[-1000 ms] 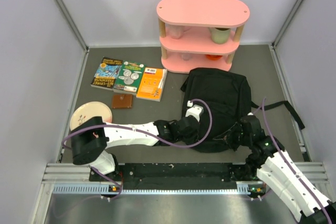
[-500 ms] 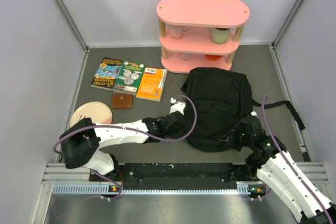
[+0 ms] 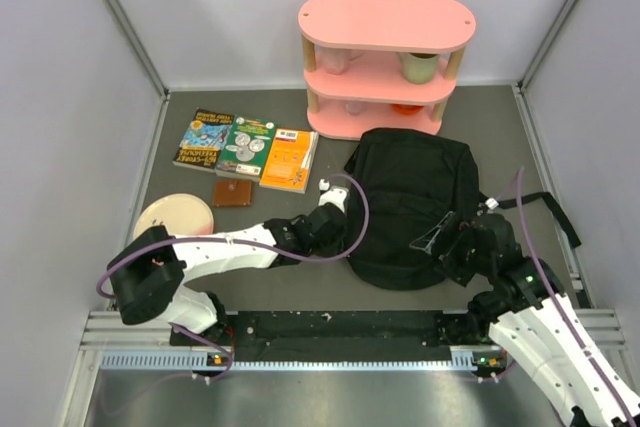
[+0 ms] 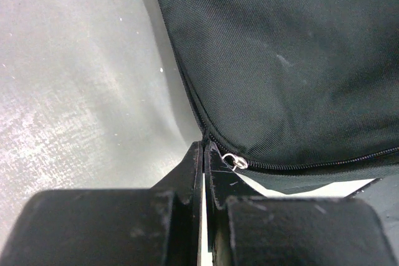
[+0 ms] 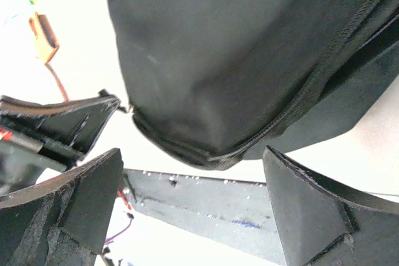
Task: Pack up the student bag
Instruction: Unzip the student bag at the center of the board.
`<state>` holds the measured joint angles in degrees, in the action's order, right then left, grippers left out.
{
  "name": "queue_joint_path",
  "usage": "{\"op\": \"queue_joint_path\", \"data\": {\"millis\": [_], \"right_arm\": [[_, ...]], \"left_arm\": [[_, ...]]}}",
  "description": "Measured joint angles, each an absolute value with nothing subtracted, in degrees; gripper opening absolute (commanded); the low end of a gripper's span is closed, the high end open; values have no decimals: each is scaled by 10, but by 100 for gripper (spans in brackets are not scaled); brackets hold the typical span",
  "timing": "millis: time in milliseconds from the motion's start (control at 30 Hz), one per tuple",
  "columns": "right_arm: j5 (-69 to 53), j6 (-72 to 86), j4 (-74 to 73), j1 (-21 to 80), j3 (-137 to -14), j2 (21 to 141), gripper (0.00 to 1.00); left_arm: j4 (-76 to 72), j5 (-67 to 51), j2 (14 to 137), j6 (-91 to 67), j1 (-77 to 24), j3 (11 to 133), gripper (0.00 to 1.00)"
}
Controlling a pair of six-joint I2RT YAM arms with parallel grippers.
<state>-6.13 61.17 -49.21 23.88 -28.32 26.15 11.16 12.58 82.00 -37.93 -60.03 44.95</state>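
**A:** What has changed in the last second?

**B:** The right hand (image 3: pixel 438 240) has let go. It was clenched at the near right edge of the student bag (image 3: pixel 415 197). In its own wrist view its fingers now stand wide apart with black fabric and the dark rail at the table's front edge between them, and they grip nothing.

**A:** And the left?

**B:** The left hand (image 4: pixel 204 149) is clenched tight. It was reaching across the front of the bag and has since drawn back to the near left corner. Its tips sit right at the zipper pull (image 4: pixel 235 162), where the zipper (image 4: pixel 324 164) runs along the seam. The pull may be nipped between the tips, but that cannot be told from here.

**A:** Where is the bag itself?

**B:** It lies flat on the surface (image 3: pixel 540 137), just in front of the pink shelf (image 3: pixel 385 57), with a strap trailing off to the right.

**A:** What does that mean for the packing?

**B:** It looks like an early step. The left arm's sweep along the seam, together with the right hand's release, suggests work on the zipper, but no opening into the bag can be seen yet. The books (image 3: pixel 245 147) and the brown wallet (image 3: pixel 234 193) lie on the surface to the left, well apart from the bag, so nothing looks packed.
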Motion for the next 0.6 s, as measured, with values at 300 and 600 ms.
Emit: {"op": "queue_joint_path", "data": {"millis": [300, 600], "right_arm": [[-173, 556, -524, 239, -369, 247, 86], [-221, 380, -459, 251, -476, 338, 82]], "left_arm": [[112, 101, 819, -372, -600, 466, 0], [116, 94, 815, -362, -600, 472, 0]]}}
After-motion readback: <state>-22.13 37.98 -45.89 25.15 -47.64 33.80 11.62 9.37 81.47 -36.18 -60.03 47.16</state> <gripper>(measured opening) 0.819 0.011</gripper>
